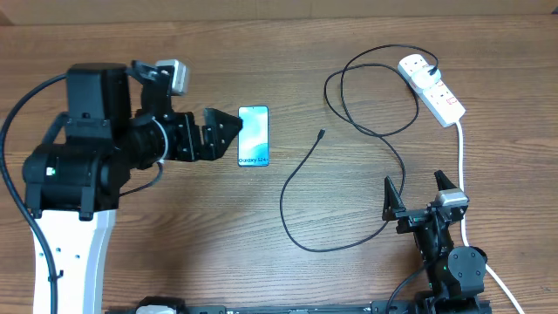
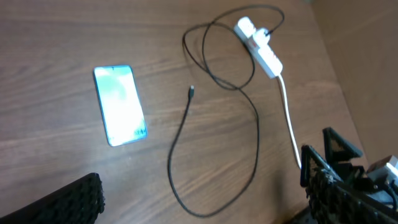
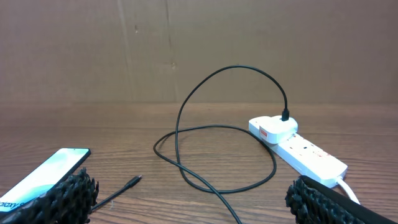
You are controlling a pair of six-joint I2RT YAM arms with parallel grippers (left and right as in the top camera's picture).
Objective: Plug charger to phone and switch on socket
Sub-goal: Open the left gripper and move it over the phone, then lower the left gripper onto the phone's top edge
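Overhead, the task looks barely begun; the phone (image 1: 254, 136) lies flat and face up a little left of the middle of the table (image 1: 218, 253), its port end free, and the charger (image 1: 301, 170) is not joined to it; the cable's connector tip (image 1: 322, 133) rests on the wood to the right of the phone, near but clearly apart from it. From that tip the thin black cable runs toward the near edge, curls back round and loops up to the white plug (image 1: 417, 64) seated in the socket (image 1: 432, 88), which sits toward the far edge on the right side, its thick white cord (image 1: 460, 174) trailing down to the near edge. Whether the red switches are on or off is too small to tell, so I judge both steps are left to do: tip into phone, then the switch. The left gripper (image 1: 228, 135) hovers just left of the phone, fingers spread and holding nothing; the right gripper (image 1: 413, 187) sits near the near edge below the socket, fingers likewise spread wide and empty. The surface is brown wood-grain laminate, bare apart from these things; the right wrist view shows a plain cardboard-coloured wall (image 3: 199, 50) standing behind the far edge.
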